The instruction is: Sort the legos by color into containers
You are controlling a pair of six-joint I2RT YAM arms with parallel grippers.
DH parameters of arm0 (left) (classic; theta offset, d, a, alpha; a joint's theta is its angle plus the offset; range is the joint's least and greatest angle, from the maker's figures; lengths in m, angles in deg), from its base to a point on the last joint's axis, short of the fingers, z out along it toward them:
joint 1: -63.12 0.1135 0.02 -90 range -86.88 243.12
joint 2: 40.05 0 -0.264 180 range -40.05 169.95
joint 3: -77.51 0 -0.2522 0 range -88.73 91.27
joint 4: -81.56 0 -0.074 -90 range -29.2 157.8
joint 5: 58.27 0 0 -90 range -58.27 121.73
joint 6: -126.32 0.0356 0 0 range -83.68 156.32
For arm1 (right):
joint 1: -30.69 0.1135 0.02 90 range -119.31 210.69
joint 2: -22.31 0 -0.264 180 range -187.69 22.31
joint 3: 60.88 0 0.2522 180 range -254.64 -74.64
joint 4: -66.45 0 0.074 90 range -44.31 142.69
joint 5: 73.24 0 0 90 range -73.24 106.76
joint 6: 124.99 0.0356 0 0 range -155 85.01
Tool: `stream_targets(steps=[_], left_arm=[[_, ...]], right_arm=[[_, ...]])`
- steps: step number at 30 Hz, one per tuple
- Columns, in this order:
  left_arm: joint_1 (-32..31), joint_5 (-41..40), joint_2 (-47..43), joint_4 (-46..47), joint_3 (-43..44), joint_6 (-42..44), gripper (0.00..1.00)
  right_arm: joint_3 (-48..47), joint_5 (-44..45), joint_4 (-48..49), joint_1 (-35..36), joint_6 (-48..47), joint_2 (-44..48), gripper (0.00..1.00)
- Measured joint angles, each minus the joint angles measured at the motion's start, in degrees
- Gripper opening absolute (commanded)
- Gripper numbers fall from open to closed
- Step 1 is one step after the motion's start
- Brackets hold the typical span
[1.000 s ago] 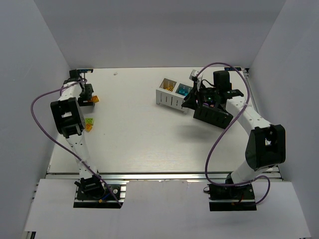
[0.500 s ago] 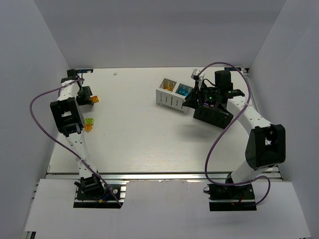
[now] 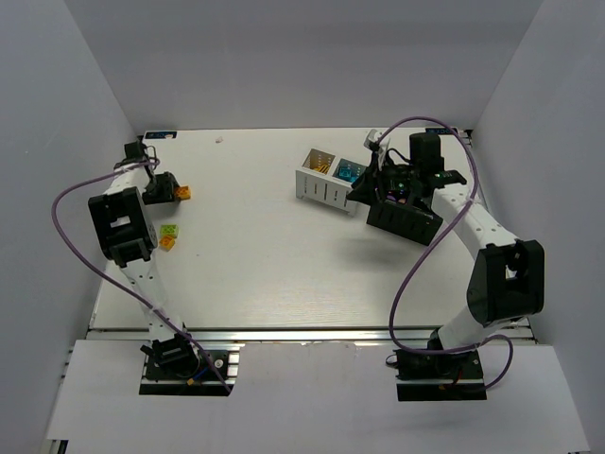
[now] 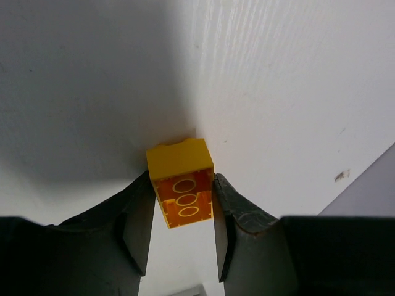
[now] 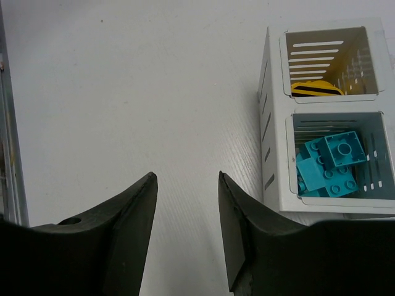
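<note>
At the table's [image 3: 265, 246] far left: left gripper [image 4: 181, 179] pinches an orange brick [image 4: 179, 157] lying on its side, one finger against each flank.
Change: within the last second this arm has shifted and the brick has slid slightly toward the near edge with it; the grasp looks fresh, with no lift yet.
Right gripper [image 5: 186, 179]: spread, empty, just beside the white container [image 5: 327, 103].
White container: orange piece [image 5: 316, 89] in one compartment, cyan bricks [image 5: 330, 163] in the other.
Loose: lime brick [image 3: 169, 230] and second orange brick [image 3: 167, 244] beside the left arm.
Obstruction: the right arm hangs by the drop spot, and the black container [image 3: 406, 222] is partly hidden beneath it.
</note>
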State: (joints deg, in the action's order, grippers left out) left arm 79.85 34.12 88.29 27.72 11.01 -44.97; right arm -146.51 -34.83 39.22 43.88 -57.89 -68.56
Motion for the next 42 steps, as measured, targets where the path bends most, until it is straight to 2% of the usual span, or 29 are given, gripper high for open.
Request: stream_targets(steps=[3,6,7,12,16,18,21,27,39,42], left_arm=[[-0.2,3.1,-2.0,3.5,-3.7,3.3,0.03],[-1.2,7.8,-7.7,10.1,-12.5,6.8,0.0],[-1.8,9.7,-10.9,13.0,-16.8,7.5,0.0],[-8.3,17.1,-27.7,30.9,-35.7,8.9,0.0],[-17.5,19.8,-33.4,41.5,-39.4,10.8,0.0],[-21.9,20.6,-33.6,45.5,-38.9,12.6,0.0],[-27.1,21.0,-33.1,46.2,-35.6,17.3,0.0],[-34.4,19.0,-29.1,44.4,-21.9,28.4,0.0],[-41.0,10.2,-10.3,32.3,0.8,42.4,0.05],[-42.0,8.4,-6.6,29.1,5.2,44.5,0.12]], right_arm=[[0.3,0.0,0.0,0.0,0.0,1.0,0.43],[0.5,0.1,0.0,-0.1,-0.2,2.2,0.17],[0.5,0.2,0.0,-0.2,-0.3,2.6,0.0],[1.9,1.2,0.9,-1.9,0.4,5.4,0.0],[3.9,2.3,1.8,-3.2,0.5,7.7,0.0],[5.0,2.9,2.1,-3.7,0.6,8.9,0.0],[6.5,3.5,2.5,-4.3,1.1,10.7,0.0],[8.7,3.6,3.6,-5.0,2.1,13.2,0.0],[9.9,4.3,4.7,-6.4,3.0,16.2,0.0],[9.9,4.4,4.7,-6.8,3.0,16.3,0.0]])
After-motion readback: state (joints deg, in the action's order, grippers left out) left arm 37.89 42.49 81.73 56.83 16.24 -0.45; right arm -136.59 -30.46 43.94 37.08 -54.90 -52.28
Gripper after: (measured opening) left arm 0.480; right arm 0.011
